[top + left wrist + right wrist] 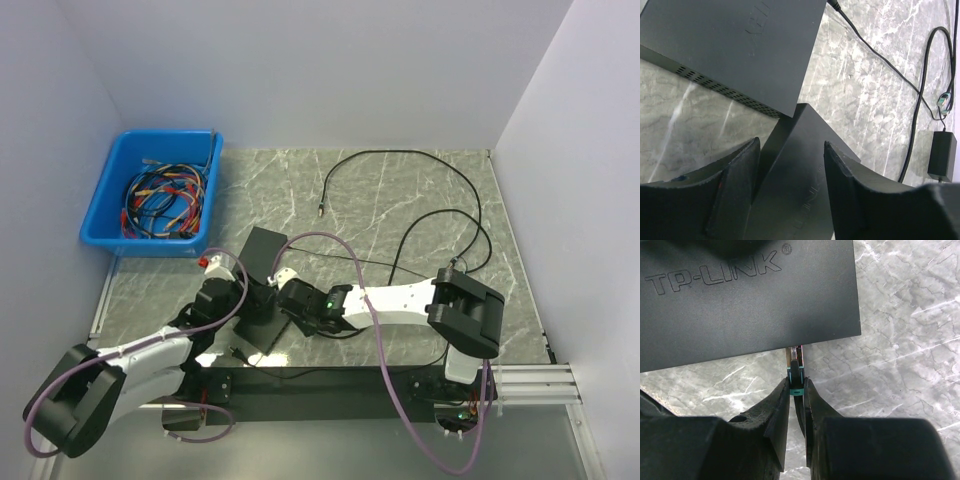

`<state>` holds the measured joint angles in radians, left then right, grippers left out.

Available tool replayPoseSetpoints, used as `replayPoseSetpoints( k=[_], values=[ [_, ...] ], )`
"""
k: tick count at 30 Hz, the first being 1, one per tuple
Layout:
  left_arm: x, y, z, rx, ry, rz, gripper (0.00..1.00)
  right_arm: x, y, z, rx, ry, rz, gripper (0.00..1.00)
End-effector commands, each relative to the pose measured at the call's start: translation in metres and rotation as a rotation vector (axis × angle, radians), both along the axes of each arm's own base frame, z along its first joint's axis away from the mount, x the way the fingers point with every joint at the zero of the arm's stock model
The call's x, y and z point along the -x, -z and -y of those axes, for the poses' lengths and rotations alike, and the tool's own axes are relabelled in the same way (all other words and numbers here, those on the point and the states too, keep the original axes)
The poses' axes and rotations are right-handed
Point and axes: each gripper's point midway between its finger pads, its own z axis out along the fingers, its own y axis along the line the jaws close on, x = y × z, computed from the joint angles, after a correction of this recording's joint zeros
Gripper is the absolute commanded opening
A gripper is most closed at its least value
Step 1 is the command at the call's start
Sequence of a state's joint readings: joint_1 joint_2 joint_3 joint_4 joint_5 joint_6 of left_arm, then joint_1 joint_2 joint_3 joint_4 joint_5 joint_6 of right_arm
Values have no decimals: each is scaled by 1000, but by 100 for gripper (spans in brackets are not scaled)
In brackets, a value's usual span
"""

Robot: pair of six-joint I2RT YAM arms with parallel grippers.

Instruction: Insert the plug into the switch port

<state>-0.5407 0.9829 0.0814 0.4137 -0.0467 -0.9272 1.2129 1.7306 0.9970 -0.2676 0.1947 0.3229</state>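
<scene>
A black TP-LINK switch (750,295) lies on the marble table; it also shows in the top view (268,332) and between my left fingers in the left wrist view (800,185). My left gripper (792,145) is part open over one end of it. My right gripper (797,381) is shut on a plug with a teal boot (796,371). The plug's clear tip meets the switch's near edge, and the port itself is hidden under that edge. In the top view both grippers, left (238,298) and right (287,298), meet at the switch.
A second black box (735,45) lies just beyond the switch, also in the top view (264,248). A blue bin of cables (155,195) stands at the back left. A black cable (400,160) loops over the back right. A power adapter (942,156) lies on the table.
</scene>
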Motion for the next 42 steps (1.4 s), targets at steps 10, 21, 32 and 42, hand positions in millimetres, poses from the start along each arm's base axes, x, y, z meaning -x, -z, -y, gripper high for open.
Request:
replayPoseSetpoints(
  k=[10, 21, 32, 42],
  values=[
    [22, 21, 26, 26, 174, -48, 54, -29, -36, -41, -139, 31, 87, 0],
    [32, 30, 45, 12, 254, -58, 52, -48, -53, -52, -157, 48, 109, 0],
    [40, 37, 44, 5, 270, -62, 52, -70, -54, -67, -189, 82, 103, 0],
    [44, 48, 50, 15, 306, -83, 51, -91, -96, -77, -304, 104, 172, 0]
  ],
)
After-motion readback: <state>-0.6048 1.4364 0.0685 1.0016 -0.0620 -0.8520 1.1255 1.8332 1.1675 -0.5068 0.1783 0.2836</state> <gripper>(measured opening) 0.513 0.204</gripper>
